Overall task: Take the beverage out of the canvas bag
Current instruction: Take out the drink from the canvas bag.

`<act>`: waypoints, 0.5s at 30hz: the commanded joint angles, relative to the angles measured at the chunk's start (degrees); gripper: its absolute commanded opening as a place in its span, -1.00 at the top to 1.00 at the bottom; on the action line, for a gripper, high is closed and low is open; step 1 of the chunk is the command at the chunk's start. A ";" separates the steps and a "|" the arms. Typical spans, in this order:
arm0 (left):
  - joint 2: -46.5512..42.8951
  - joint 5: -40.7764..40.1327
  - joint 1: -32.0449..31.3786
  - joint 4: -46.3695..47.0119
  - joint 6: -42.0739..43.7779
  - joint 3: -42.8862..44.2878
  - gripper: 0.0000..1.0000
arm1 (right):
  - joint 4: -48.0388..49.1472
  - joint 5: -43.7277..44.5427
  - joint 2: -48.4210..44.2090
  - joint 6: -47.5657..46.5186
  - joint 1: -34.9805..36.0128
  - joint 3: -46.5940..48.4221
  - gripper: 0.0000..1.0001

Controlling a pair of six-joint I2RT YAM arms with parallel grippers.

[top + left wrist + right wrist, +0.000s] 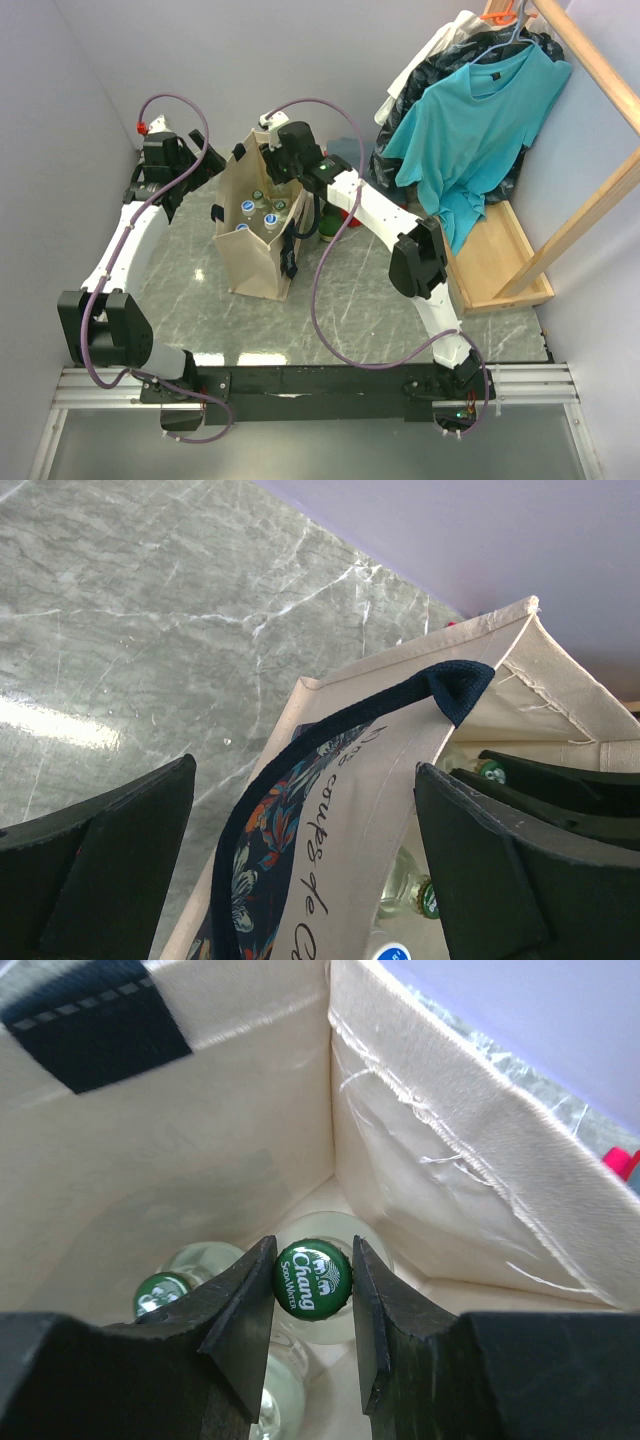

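The beige canvas bag (255, 255) stands upright on the marble table, its mouth open, with several capped glass bottles (262, 212) inside. My right gripper (282, 170) reaches down into the bag. In the right wrist view it (312, 1256) is shut on the green "Chang Soda Water" cap of a clear bottle (312, 1278), with both pads touching the cap. A second green-capped bottle (160, 1293) stands beside it. My left gripper (305, 870) is open and hangs in the air to the left of the bag.
A teal T-shirt (480, 130) hangs on a wooden rack (505, 265) at the right. A dark green object (326, 226) sits just to the right of the bag. Walls close in at the left and back. The bag's inner walls (200, 1140) crowd my right gripper.
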 commanded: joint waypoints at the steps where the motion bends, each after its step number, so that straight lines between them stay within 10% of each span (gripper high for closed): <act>1: -1.49 0.45 -0.27 1.21 -0.05 0.08 -0.93 | 8.97 0.65 -10.49 -0.81 0.58 3.23 1.00; 15: -2.01 0.45 -0.27 1.21 -0.14 -0.19 -0.93 | 9.32 -2.25 -13.65 1.30 0.58 2.70 1.00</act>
